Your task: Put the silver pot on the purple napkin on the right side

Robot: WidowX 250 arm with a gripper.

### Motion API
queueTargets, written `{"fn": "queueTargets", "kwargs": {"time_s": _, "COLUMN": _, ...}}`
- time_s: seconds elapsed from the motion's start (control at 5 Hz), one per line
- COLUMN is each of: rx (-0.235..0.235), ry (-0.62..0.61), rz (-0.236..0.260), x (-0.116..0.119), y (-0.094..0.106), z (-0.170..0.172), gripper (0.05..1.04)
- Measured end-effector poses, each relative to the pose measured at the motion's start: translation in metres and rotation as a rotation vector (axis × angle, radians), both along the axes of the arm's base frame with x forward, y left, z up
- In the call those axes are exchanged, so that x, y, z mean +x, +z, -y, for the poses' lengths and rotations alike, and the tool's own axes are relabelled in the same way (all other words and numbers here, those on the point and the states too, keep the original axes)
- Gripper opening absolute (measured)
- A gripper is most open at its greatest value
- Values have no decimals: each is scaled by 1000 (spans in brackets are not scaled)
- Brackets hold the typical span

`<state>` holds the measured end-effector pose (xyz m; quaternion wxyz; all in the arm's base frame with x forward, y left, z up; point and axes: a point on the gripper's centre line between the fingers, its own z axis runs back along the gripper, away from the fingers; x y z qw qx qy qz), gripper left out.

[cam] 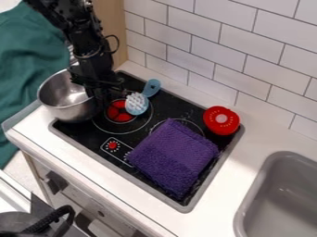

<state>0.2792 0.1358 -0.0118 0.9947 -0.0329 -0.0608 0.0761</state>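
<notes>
The tool hangs at the end of the black robot arm, over the upper-left part of the black stovetop, and it is clenched, though whether on anything I cannot tell. The silver pot lies immediately to the left of the tool in the camera view, its open mouth facing up and the right side of its rim meeting the tool's dark outline. The pot overlaps the stovetop's left corner, and whether its base rests there or is lifted I cannot tell. Just to the right of the tool is a blue brush with white bristles, beside the red burner marking, which is just below and to the right of the tool. The folded purple napkin lies on the stovetop, below and to the right of the tool, well apart from it and from the pot. Farther right of the tool, past the brush, a round red object is at the stovetop's edge. Farthest toward the lower right from the tool, a grey sink is set in the white table.
</notes>
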Motion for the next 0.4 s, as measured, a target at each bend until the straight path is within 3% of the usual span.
{"fn": "queueTargets", "kwargs": {"time_s": 0.4, "rx": 20, "ry": 37, "rz": 72, "x": 5, "y": 23, "z": 10, "gripper": 55}}
